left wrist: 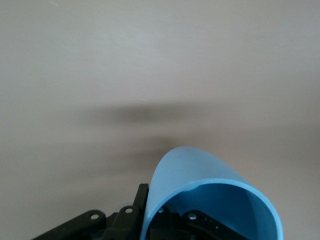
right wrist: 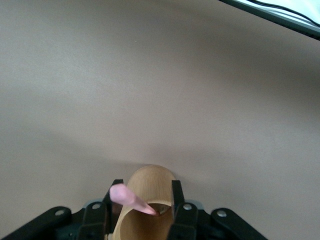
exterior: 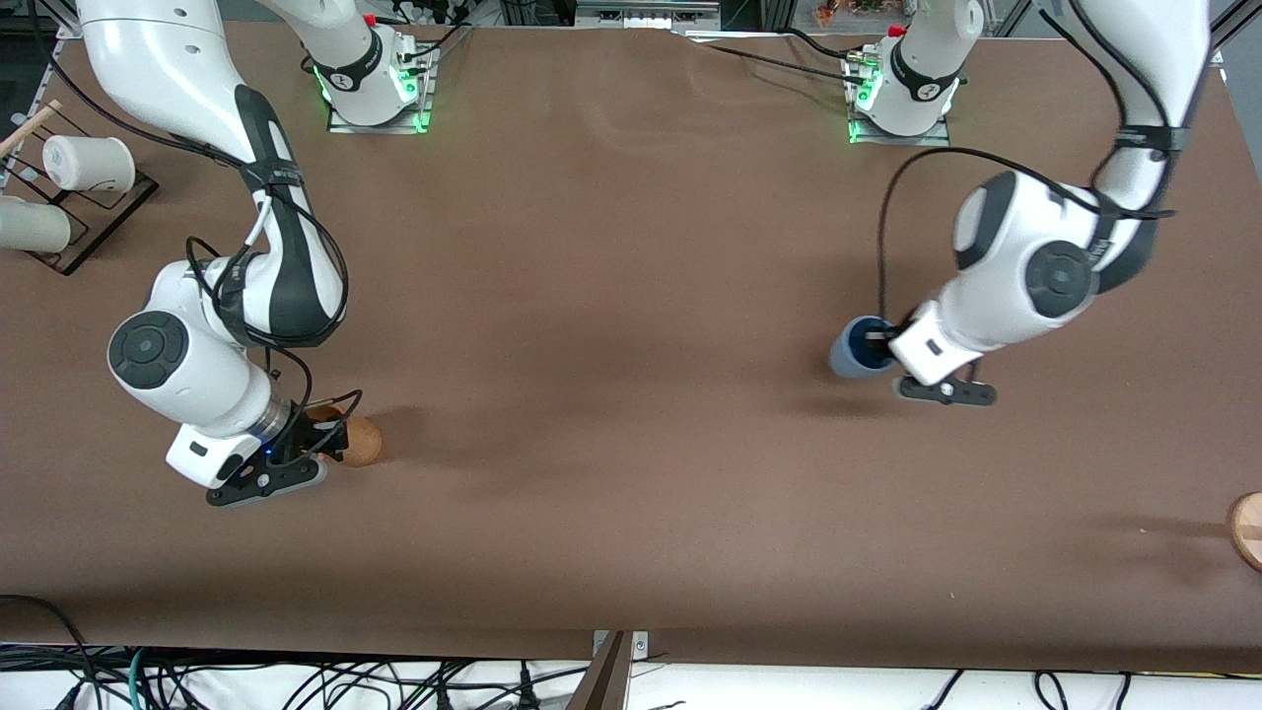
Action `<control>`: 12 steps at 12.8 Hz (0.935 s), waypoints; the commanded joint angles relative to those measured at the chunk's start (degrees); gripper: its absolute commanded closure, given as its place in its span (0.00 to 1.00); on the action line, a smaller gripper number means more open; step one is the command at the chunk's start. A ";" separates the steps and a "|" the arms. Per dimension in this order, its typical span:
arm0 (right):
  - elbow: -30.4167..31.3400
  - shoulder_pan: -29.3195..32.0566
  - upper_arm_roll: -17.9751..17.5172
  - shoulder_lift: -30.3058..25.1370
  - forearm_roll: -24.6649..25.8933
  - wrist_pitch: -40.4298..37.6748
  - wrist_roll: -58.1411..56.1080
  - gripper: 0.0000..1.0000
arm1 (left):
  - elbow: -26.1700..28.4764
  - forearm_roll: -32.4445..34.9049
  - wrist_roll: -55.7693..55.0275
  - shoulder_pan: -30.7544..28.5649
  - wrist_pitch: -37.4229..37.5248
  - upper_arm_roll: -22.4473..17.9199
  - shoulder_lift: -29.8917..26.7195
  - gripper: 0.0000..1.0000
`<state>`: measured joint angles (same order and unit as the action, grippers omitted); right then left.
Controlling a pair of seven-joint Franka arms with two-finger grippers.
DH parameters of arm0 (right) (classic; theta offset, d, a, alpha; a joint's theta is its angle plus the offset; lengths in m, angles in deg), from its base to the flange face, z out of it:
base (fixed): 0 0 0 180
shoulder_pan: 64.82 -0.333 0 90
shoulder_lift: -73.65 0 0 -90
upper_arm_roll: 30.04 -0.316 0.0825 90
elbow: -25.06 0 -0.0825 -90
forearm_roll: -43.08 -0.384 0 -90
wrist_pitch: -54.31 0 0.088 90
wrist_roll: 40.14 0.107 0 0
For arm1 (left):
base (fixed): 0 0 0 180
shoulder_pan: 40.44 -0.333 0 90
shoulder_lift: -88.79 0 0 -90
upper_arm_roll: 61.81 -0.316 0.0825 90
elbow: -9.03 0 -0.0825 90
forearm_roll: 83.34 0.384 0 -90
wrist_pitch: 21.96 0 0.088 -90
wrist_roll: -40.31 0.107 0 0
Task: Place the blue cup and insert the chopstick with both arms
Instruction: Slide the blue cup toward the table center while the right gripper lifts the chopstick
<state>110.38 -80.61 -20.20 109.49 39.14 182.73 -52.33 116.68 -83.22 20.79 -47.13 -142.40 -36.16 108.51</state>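
a: while the left gripper [exterior: 892,347] clamps the blue cup [exterior: 856,349] above the table [exterior: 611,394], what's left?

b: everything. the right gripper [right wrist: 141,210] pinches a wooden cup [right wrist: 142,197]; chopstick [right wrist: 131,198] inside.

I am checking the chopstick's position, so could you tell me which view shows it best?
The right wrist view: the pink chopstick leans out of the wooden cup. The front view shows only a sliver; the left wrist view shows none.

1. The brown table [exterior: 631,296] spans the front view.
2. A black rack [exterior: 89,222] with white cups [exterior: 89,163] sits at ten o'clock.
3. A tan wooden cup [exterior: 360,441] is held up at eight o'clock.
4. A round wooden piece [exterior: 1247,528] lies at four o'clock, at the edge.
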 commanded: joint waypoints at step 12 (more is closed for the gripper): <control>-2.00 0.15 -0.52 -3.83 -0.90 -5.35 -2.49 1.00 | -18.53 7.35 -34.09 22.25 -4.11 0.01 20.28 0.00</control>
<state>108.59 -80.66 -20.22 109.18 39.08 181.65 -53.38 99.35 -76.86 -13.42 -24.94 -147.88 -36.39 129.92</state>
